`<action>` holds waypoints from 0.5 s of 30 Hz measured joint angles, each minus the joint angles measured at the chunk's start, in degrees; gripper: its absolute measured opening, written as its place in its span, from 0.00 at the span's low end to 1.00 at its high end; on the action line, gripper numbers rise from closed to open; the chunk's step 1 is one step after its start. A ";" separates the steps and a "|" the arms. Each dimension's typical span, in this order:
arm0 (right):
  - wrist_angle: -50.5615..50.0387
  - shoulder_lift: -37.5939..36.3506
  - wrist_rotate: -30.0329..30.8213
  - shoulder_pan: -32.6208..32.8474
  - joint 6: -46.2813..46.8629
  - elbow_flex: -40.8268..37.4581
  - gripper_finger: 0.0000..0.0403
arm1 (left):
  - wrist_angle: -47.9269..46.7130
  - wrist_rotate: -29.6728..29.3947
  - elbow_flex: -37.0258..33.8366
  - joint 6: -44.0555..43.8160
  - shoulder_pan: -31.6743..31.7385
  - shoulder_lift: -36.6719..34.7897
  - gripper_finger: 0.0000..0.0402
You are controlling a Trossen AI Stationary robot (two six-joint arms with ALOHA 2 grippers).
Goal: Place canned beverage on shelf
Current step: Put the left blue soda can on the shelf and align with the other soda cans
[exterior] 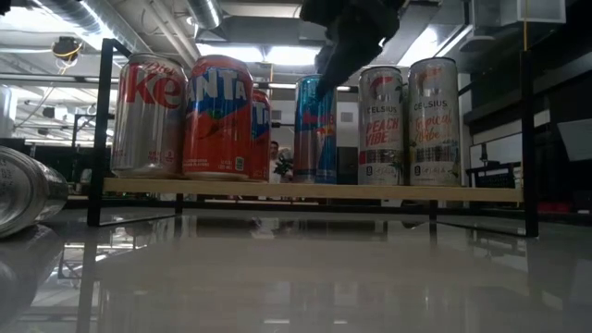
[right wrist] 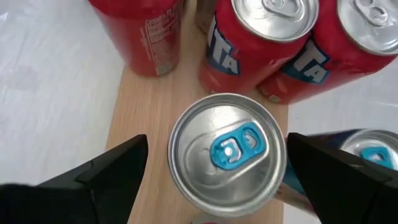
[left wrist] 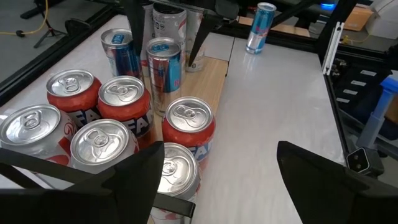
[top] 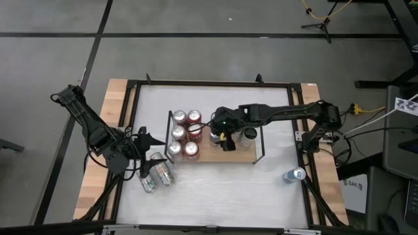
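High view: at 8 o'clock the left gripper (top: pixel 145 155) waits with its fingers apart over two cans (top: pixel 157 173) lying on the white table (top: pixel 228 189). In the middle is the shelf (top: pixel 243 154), with six red and silver cans (top: pixel 183 134) standing in two columns on its 9 o'clock side. The right gripper (top: pixel 222 135) hangs over a blue can (right wrist: pixel 227 152) standing on the shelf, fingers spread to both sides of it, not touching. One more can (top: pixel 294 174) stands at 4 o'clock.
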 joint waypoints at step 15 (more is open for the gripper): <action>-0.25 0.53 5.22 3.93 0.54 0.00 0.95 | -0.08 -0.02 0.00 0.00 0.01 0.00 0.76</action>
